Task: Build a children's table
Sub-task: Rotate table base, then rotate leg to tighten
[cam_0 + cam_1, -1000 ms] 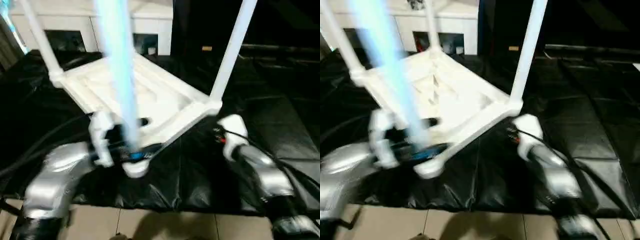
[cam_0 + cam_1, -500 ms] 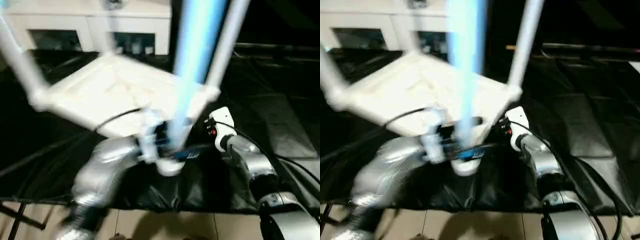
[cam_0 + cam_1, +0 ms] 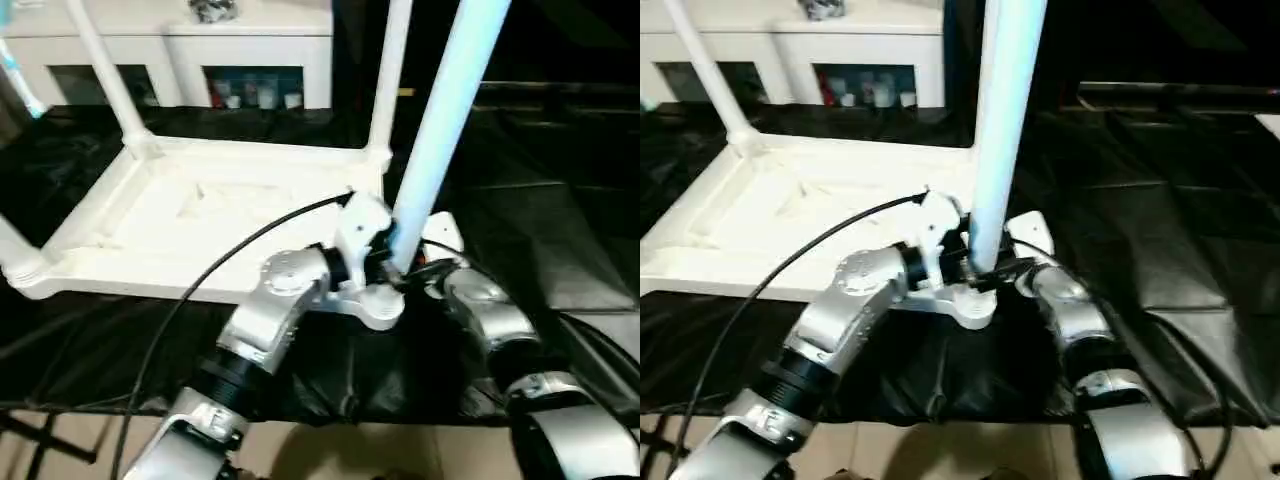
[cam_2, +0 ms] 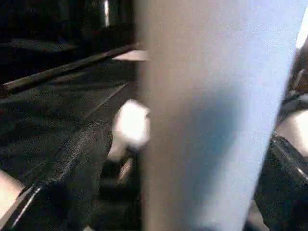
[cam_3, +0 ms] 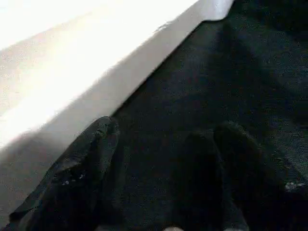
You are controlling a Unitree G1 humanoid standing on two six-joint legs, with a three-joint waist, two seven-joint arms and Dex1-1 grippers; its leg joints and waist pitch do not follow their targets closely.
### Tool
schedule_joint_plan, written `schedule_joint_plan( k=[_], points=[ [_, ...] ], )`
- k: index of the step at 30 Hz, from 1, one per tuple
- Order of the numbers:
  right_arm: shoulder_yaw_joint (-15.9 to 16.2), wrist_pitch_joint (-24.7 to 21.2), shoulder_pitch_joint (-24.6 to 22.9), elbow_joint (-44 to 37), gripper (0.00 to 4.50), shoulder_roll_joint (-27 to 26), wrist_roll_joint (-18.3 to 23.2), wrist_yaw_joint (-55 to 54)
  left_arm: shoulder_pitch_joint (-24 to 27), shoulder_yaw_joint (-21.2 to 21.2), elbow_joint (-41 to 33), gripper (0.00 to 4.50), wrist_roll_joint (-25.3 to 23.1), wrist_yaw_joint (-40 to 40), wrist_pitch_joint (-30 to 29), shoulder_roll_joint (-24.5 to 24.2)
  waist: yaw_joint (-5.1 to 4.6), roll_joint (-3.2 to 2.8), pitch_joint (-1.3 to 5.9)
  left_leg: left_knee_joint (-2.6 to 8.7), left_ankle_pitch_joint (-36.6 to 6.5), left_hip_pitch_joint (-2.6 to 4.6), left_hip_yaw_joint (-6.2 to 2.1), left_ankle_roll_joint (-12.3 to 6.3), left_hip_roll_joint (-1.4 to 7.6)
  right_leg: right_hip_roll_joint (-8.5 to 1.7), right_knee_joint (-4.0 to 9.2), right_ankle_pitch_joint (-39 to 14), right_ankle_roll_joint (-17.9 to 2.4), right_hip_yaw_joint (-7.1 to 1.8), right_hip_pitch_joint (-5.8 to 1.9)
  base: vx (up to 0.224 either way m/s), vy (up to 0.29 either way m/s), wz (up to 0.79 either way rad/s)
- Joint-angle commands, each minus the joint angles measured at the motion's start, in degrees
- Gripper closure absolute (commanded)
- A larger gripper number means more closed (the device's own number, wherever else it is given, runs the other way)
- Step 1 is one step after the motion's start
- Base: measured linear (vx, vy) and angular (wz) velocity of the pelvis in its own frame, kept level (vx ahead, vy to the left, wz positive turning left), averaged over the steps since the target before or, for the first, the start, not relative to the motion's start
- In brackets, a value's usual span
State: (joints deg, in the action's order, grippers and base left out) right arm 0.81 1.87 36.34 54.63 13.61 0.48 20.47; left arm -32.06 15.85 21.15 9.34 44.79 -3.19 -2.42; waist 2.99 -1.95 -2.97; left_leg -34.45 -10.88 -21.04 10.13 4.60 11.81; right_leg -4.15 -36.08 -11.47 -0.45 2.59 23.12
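1. Black mats (image 3: 560,230) cover most of the floor, creased, shiny.
2. Beige tiles (image 3: 330,450) at near edge.
3. White cabinet (image 3: 250,45) at back w/ glass doors, small items inside.
4. Rest of bkgd dark.

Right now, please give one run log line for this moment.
stage: fitting near leg | tabletop: upside down on black sheet | left end effector: closed around leg | right end effector: open, empty

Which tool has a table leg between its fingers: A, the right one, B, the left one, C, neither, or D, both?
B: the left tool has its fingers on either side of the near leg, just above the tabletop corner; the right tool's fingers have nothing between them.
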Motion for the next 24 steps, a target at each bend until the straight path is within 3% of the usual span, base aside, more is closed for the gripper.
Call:
schedule_joint_plan(
  k=[1, 2, 3, 4, 5, 8, 12, 14, 15, 20, 24],
  points=[
    [-1.00, 1.03, -1.81, -2.10, 0.86, 1.92, 1.46, 3.31, 0.71, -0.60, 0.03, 0.01, -0.11, 4.30, 1.29, -2.58, 0.67, 0.52, 4.41, 2.85, -6.20, 0.19, 0.09, -5.33, 0.46, -2.78, 3.74, 0.56, -15.98, -1.82, -3.90, 0.000, 0.000, 0.00],
    [-1.00, 1.03, -1.81, -2.10, 0.86, 1.92, 1.46, 3.31, 0.71, -0.60, 0.03, 0.01, -0.11, 4.30, 1.29, -2.58, 0.67, 0.52, 4.41, 2.85, -6.20, 0.19, 0.09, -5.33, 0.46, -2.78, 3.74, 0.56, -15.98, -1.82, -3.90, 0.000, 0.000, 0.00],
    [-1.99, -0.60, -3.24, -4.77, 0.86, 3.80, 2.79, 6.98, 0.50, -0.28, 2.16, 0.01, -0.46, 7.86, 2.59, -5.79, 0.85, 0.09, 4.33, 2.92, -6.72, 0.30, 0.13, -5.15, 0.57, -2.75, 3.82, 0.41, -16.11, -1.77, -3.71, 0.000, 0.000, 0.00],
    [-2.23, -1.12, -3.49, -5.35, 0.86, 4.13, 3.13, 7.67, 0.43, -0.22, 2.61, 0.01, -0.61, 8.44, 2.88, -6.41, 0.91, 0.28, 4.28, 2.96, -7.29, 0.24, 0.09, -5.15, 0.56, -2.57, 3.65, 0.45, -15.89, -1.78, -3.83, 0.000, 0.000, 0.00],
    [-2.09, -1.58, -4.02, -6.84, 0.86, 5.04, 3.37, 9.38, 0.13, -0.26, 3.75, 0.01, -0.08, 10.62, 2.64, -7.58, 0.95, -0.23, 4.28, 3.00, -7.43, 0.27, 0.04, -5.01, 0.52, -2.55, 3.59, 0.28, -15.91, -1.69, -3.80, 0.000, 0.000, 0.00],
    [-1.11, -2.26, -5.36, -10.06, 0.86, 7.02, 3.40, 12.98, -0.43, 0.18, 5.69, 0.19, 0.04, 14.17, 3.08, -9.65, 1.06, -0.07, 4.23, 2.90, -7.99, 0.23, 0.20, -4.74, 0.49, -2.63, 3.82, -1.48, -15.60, -1.69, -3.81, 0.000, 0.000, 0.00],
    [0.00, -10.07, -9.99, -22.18, 0.69, 12.68, 8.17, 24.70, -3.67, 5.34, 15.22, 0.53, -7.46, 18.30, 9.96, -14.65, 1.16, -0.24, 4.10, 3.08, -8.79, 0.23, 0.04, -5.08, 0.44, -2.48, 4.27, -3.52, -13.82, -1.73, -3.84, 0.000, 0.000, 0.00],
    [0.63, -11.74, -11.22, -25.36, 0.52, 14.01, 9.13, 26.96, -4.55, 5.82, 17.12, 0.78, -8.67, 18.30, 10.86, -15.02, 1.27, -0.28, 4.24, 3.08, -8.35, 0.14, -0.06, -4.55, 0.60, -2.76, 4.04, -3.11, -13.83, -1.71, -3.86, 0.000, 0.000, 0.00],
    [1.11, -13.64, -12.62, -28.83, 0.52, 15.49, 9.91, 29.29, -5.52, 6.05, 19.00, 0.78, -9.43, 18.51, 11.59, -15.20, 1.37, -0.33, 4.05, 3.10, -8.71, 0.27, 0.03, -4.61, 0.40, -2.43, 4.61, -3.66, -13.35, -1.73, -3.86, 0.000, 0.000, 0.00],
    [2.21, -20.44, -17.99, -40.74, 0.09, 21.88, 12.89, 36.97, -8.29, 5.89, 23.31, 1.17, -8.94, 21.84, 12.00, -14.89, 2.29, -0.37, 4.28, 3.01, -7.76, 0.24, -0.09, -4.92, 0.77, -2.92, 4.13, -1.94, -14.62, -1.83, -3.76, 0.000, 0.000, 0.00],
    [2.22, -23.13, -20.38, -45.37, 0.00, 24.50, 14.10, 39.20, -9.84, 5.91, 26.17, 1.41, -9.07, 22.60, 13.04, -14.14, 2.50, -0.25, 4.07, 3.10, -8.76, 0.23, -0.10, -4.34, 0.65, -2.95, 4.67, -5.83, -13.83, -1.84, -3.81, 0.000, 0.000, 0.00]
  ],
)
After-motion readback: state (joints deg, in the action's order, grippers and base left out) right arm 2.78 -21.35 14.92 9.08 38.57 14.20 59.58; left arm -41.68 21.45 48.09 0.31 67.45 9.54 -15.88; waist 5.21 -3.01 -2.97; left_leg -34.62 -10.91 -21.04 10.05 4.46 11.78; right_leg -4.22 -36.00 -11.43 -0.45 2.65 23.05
